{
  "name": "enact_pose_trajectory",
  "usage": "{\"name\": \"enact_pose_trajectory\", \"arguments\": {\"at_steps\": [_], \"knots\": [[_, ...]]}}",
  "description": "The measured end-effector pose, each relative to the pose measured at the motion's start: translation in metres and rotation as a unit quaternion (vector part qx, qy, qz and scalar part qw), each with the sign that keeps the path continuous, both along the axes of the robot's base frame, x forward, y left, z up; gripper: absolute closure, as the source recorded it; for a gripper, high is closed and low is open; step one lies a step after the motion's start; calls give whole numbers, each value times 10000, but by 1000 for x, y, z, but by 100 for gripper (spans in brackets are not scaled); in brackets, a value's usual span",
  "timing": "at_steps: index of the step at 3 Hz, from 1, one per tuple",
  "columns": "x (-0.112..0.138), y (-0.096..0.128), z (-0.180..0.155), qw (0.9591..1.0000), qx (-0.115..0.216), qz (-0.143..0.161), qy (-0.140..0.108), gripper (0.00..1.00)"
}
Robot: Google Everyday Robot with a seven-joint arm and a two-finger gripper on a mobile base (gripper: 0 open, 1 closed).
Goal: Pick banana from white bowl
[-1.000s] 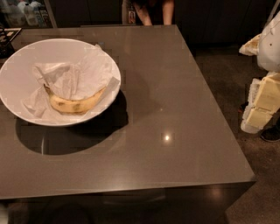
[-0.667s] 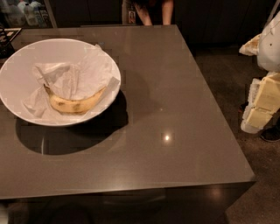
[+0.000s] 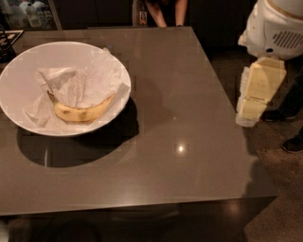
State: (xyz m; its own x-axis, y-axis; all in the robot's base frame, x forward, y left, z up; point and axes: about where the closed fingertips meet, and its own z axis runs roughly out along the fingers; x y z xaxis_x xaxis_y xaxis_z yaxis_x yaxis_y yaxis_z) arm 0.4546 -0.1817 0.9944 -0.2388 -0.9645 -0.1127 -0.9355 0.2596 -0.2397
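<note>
The banana, yellow with brown speckles, lies in the white bowl at the table's left, on top of crumpled white paper. My gripper hangs as a cream-coloured block below the white arm housing, off the table's right edge. It is far to the right of the bowl and touches nothing.
The dark brown table has its right edge next to my gripper. A person stands behind the far edge. A shoe is on the floor at the right. Dark objects sit at the far left.
The arm and gripper have moved left and slightly up, closer to the table's right edge. The bowl, paper and banana have not moved.
</note>
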Motion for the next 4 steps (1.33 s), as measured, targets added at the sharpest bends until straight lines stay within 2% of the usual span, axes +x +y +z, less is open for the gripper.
{"name": "enact_pose_trajectory", "arguments": {"at_steps": [1, 3, 4], "knots": [[15, 33, 20, 9995, -63, 283, -92, 0], [31, 55, 31, 9978, 183, 468, -423, 0], [51, 78, 34, 9980, 251, 486, -328, 0]]}}
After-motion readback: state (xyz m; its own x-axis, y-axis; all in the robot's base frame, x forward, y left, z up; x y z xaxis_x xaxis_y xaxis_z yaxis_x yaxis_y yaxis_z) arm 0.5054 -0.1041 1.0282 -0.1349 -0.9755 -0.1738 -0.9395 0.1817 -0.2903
